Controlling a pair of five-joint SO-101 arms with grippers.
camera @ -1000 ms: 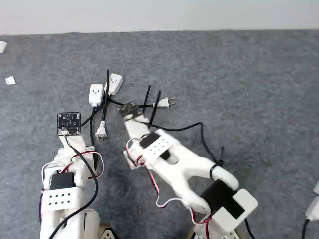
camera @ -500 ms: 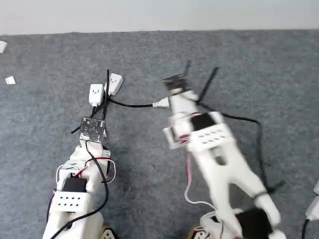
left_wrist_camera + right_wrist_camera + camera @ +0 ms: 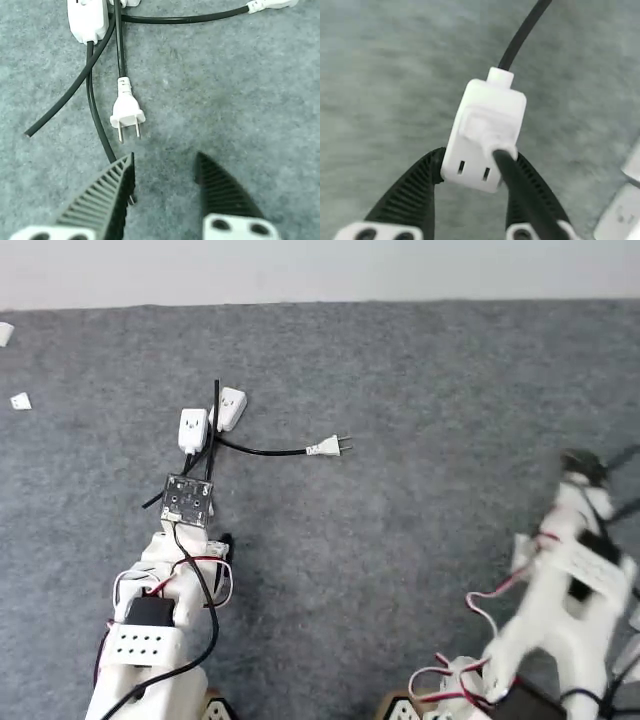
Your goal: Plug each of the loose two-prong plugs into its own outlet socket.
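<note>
A white two-prong plug (image 3: 127,112) lies on the grey carpet, prongs toward my left gripper (image 3: 165,167), which hovers open just short of it with nothing between its fingers. Beyond it lies a white outlet socket (image 3: 89,20) on a black cable. From above, two white sockets (image 3: 192,428) (image 3: 231,407) lie side by side, and a second loose plug (image 3: 328,447) lies to their right. My right gripper (image 3: 475,165) is shut on another white outlet socket (image 3: 485,135), slots facing the camera, with its black cable trailing away. That arm (image 3: 575,540) stands at the far right.
Black cables (image 3: 95,100) cross the carpet around the near plug. White pieces (image 3: 630,655) lie at the table's right edge, and small white bits (image 3: 20,400) at the far left. Grey carpet (image 3: 430,390) stretches between the two arms.
The right arm has swung from the table's middle to the far right, carrying its socket and cable. The left arm moved right over the near plug, then stayed still.
</note>
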